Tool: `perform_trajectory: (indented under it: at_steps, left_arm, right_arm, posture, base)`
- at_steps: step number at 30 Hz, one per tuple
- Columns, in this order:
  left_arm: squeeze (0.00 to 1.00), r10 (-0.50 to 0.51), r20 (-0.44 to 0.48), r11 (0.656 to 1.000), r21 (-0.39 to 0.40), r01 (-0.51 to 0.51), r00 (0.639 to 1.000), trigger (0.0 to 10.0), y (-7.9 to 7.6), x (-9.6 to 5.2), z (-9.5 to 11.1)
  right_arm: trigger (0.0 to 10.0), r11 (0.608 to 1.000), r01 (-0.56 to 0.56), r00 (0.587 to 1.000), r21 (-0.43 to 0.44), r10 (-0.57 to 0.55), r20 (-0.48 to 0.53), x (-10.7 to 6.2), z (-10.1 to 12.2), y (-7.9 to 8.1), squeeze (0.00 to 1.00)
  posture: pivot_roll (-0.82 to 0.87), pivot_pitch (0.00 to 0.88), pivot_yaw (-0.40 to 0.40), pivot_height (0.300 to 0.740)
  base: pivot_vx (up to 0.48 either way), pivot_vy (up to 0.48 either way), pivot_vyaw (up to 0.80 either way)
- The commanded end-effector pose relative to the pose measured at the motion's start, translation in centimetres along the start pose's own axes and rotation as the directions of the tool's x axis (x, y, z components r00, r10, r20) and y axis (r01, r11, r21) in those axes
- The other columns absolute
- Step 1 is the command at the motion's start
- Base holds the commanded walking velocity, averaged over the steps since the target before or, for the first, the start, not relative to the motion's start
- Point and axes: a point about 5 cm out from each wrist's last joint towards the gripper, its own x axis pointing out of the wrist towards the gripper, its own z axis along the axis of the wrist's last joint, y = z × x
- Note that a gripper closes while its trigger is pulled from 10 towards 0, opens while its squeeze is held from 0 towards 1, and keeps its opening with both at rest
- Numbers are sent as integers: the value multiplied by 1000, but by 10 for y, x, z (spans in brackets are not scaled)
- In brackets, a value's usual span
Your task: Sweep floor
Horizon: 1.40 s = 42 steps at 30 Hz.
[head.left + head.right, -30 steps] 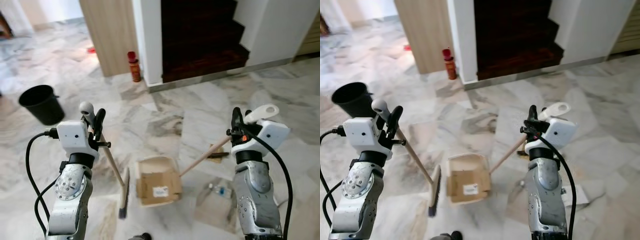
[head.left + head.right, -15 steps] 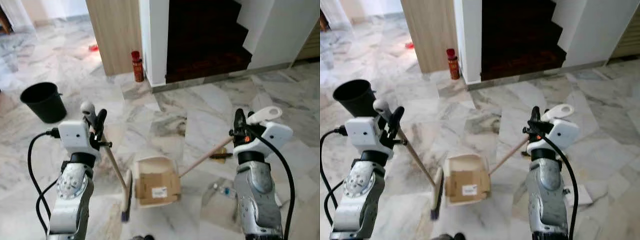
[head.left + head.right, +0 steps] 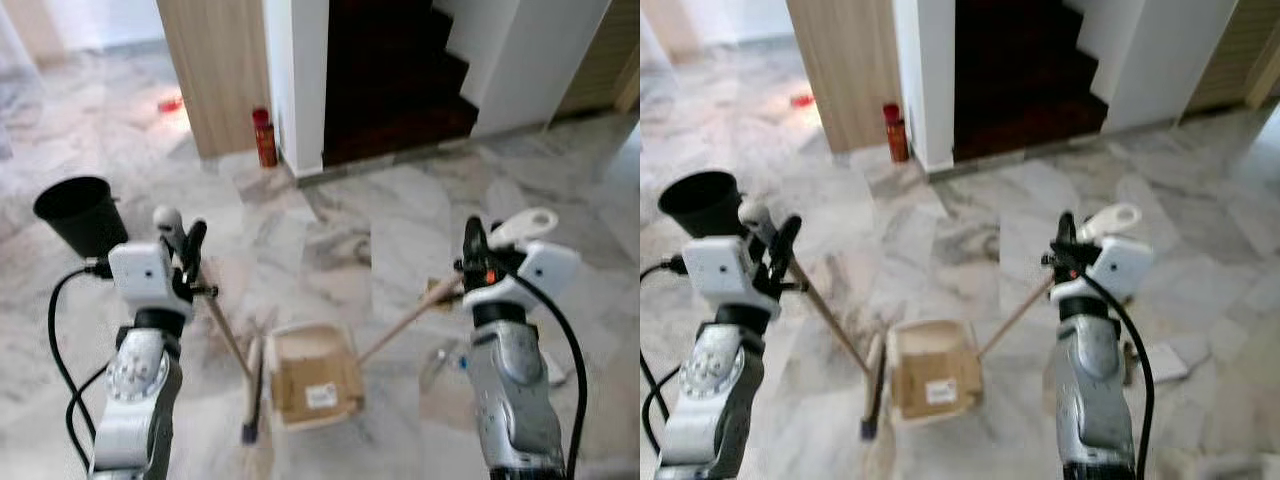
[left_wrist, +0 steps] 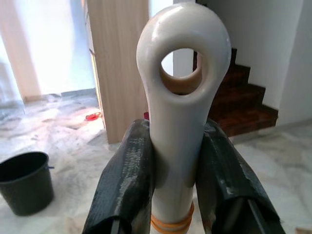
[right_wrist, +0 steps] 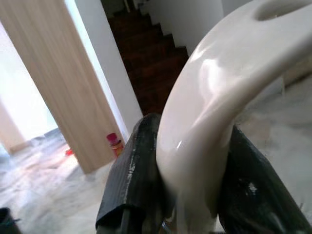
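The left gripper (image 4: 170,190) clamps the wooden-handled broom (image 3: 228,340); the right gripper (image 5: 187,195) clamps the wooden-handled dustpan (image 3: 312,378), seemingly lined with cardboard. Behind stands a black plastic bucket (image 3: 78,212), contents unclear.

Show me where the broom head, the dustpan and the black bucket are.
broom head (image 3: 251,395): left eye view, middle of the bristle strip.
dustpan (image 3: 312,382): left eye view, cardboard-lined floor of the pan.
black bucket (image 3: 82,217): left eye view, outer wall below the rim.
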Motion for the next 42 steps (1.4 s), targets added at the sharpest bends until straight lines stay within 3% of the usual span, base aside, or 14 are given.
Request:
perform_trajectory:
  at_steps: [1,11,26,30,42]
  left_arm:
    - [0,3,48,1000,10,-4,999,10000,1,2,11]
    - [0,13,42,1000,15,-13,999,10000,3,1,10]
    - [0,13,42,1000,25,-14,999,10000,4,1,11]
    - [0,5,42,998,66,-8,999,10000,2,2,11]
    - [0,-1,39,997,73,-2,999,10000,0,2,11]
  right_arm:
    - [10000,1000,-15,998,14,14,56,2,13,4,0]
    - [10000,1000,-31,998,1,31,60,4,14,6,0]
    - [10000,999,-29,998,17,28,57,5,16,8,0]
    - [10000,999,-36,998,26,34,56,6,16,9,0]
    - [10000,998,-65,996,20,63,67,7,19,15,0]
  posture:
    - [-32,93,41,740]
    - [-30,107,39,740]
    - [-26,122,43,740]
    - [-25,122,43,740]
    - [-22,121,43,740]
  base:
    - [0,439,0]
    - [0,436,576]
    - [0,423,0]
    - [0,0,0]
    - [0,0,67]
